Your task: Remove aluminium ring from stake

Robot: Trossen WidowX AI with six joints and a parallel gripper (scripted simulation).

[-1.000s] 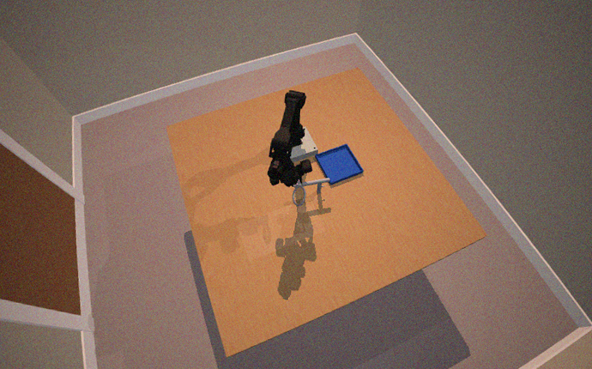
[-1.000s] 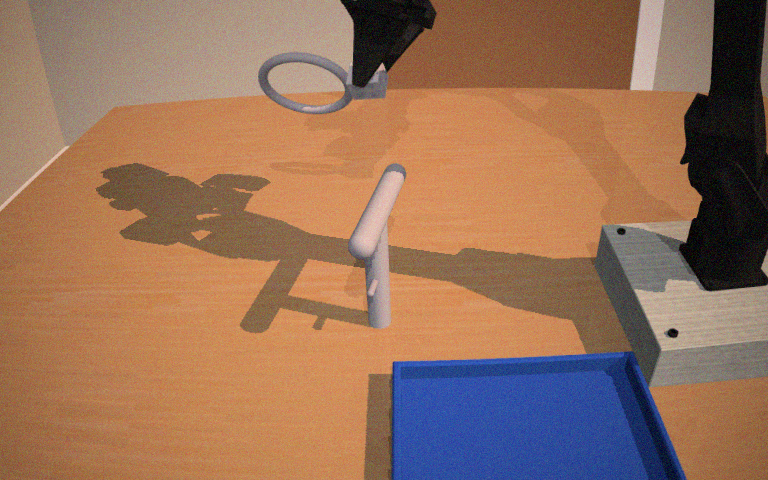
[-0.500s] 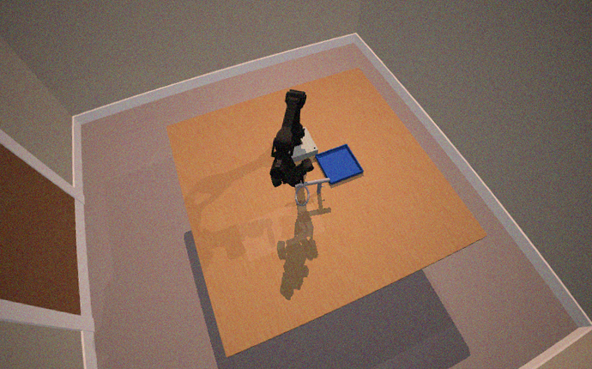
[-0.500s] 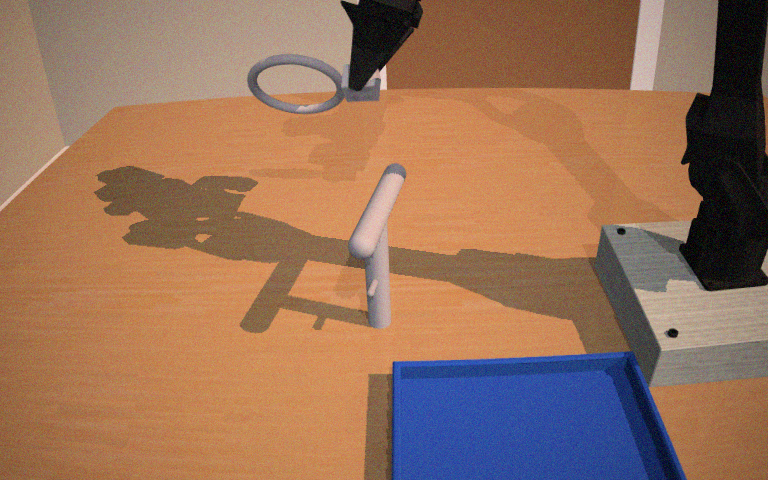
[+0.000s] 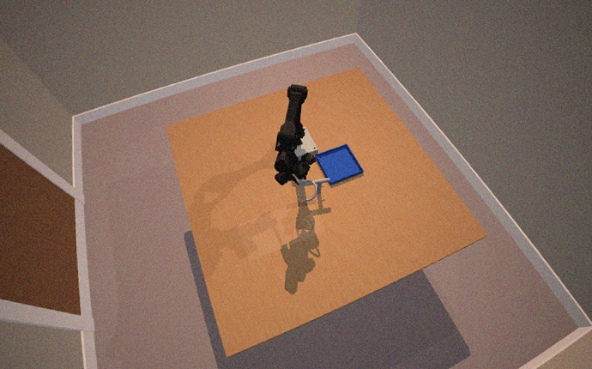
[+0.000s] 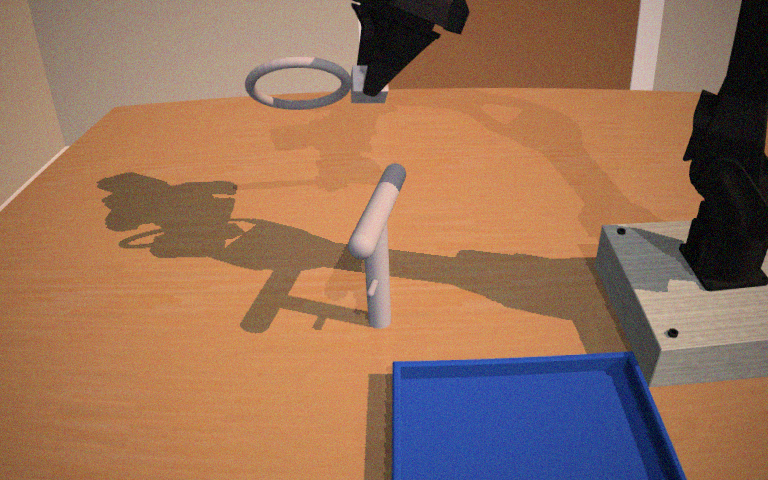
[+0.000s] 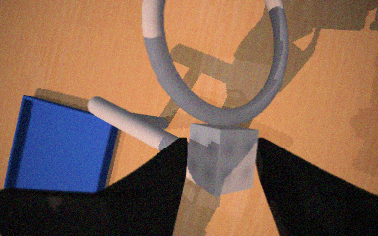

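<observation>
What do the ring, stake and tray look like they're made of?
Ring: metal, probably aluminium; grey with lighter patches, satin, no sharp reflections.
Stake: likely steel; smooth pale grey with soft shading, though painted metal or plastic would look similar.
Tray: probably moulded plastic, matte; uniform blue, no grain.
</observation>
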